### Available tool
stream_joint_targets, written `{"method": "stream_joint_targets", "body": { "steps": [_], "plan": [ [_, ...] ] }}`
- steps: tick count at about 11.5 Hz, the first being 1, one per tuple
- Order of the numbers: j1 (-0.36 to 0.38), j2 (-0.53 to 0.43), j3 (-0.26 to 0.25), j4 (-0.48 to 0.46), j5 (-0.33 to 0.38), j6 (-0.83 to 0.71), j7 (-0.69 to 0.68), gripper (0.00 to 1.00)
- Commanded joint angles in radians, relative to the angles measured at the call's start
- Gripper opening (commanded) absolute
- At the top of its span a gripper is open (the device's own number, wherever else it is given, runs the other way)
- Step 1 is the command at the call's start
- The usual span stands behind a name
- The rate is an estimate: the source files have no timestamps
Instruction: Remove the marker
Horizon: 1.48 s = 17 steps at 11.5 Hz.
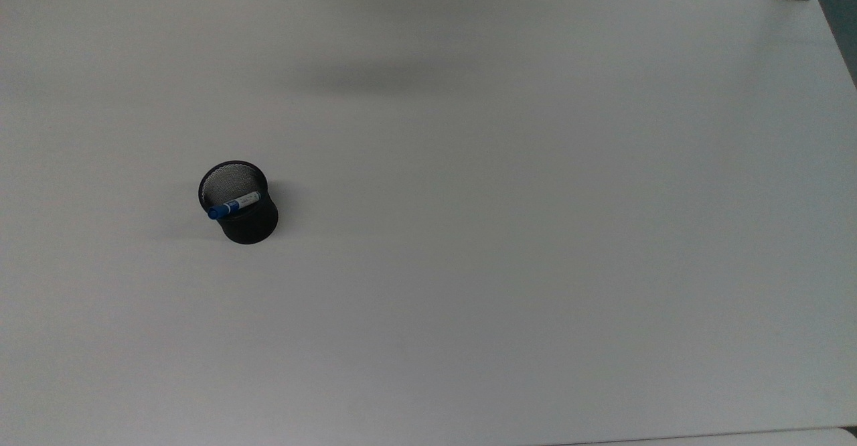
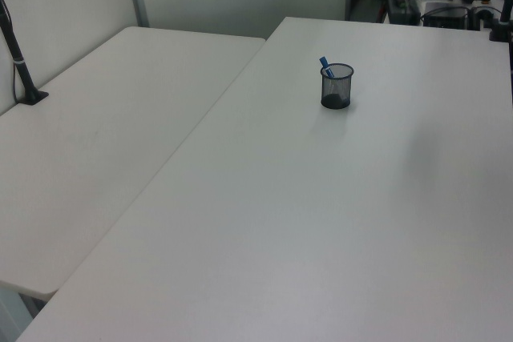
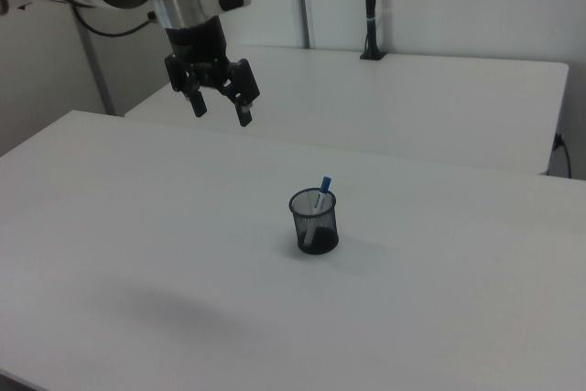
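**Blue-capped marker leans in a mesh cup, gripper apart above the table**

Top view: the marker (image 1: 234, 205) lies slanted inside the black mesh cup (image 1: 246, 226) on the white table (image 1: 535, 232), cap at the rim toward the top view's left.

Left view: the cup (image 2: 337, 90) stands upright, the marker's (image 2: 325, 65) blue cap poking above its rim.

Right view: the gripper (image 3: 221, 109) hangs well apart from the cup (image 3: 315, 224), its fingers (image 3: 244, 114) spread and holding nothing; the marker (image 3: 322, 190) leans inside.

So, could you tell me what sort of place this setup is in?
Probably a robotics lab or office: plain white tables, a black mesh pen cup holding a blue-capped whiteboard marker, and a robot arm's open gripper above.
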Motion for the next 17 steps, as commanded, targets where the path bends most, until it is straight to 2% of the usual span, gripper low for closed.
{"method": "stream_joint_targets", "body": {
  "steps": [1,2,3,7,13,15,16,17],
  "plan": [
    [-0.048,0.018,0.003,0.000,0.009,-0.007,-0.228,1.00],
    [-0.068,0.051,0.003,-0.002,0.012,0.051,-0.291,1.00],
    [-0.072,0.085,0.002,-0.002,0.011,0.108,-0.284,1.00],
    [-0.090,0.199,0.002,-0.002,-0.002,0.269,-0.136,1.00],
    [-0.092,0.384,0.002,-0.003,0.018,0.562,-0.117,1.00],
    [-0.085,0.430,0.003,-0.008,0.017,0.648,-0.060,0.99],
    [-0.084,0.438,0.005,-0.017,0.017,0.676,-0.054,0.86],
    [-0.084,0.440,0.005,-0.022,0.021,0.688,-0.053,0.63]
  ]
}}
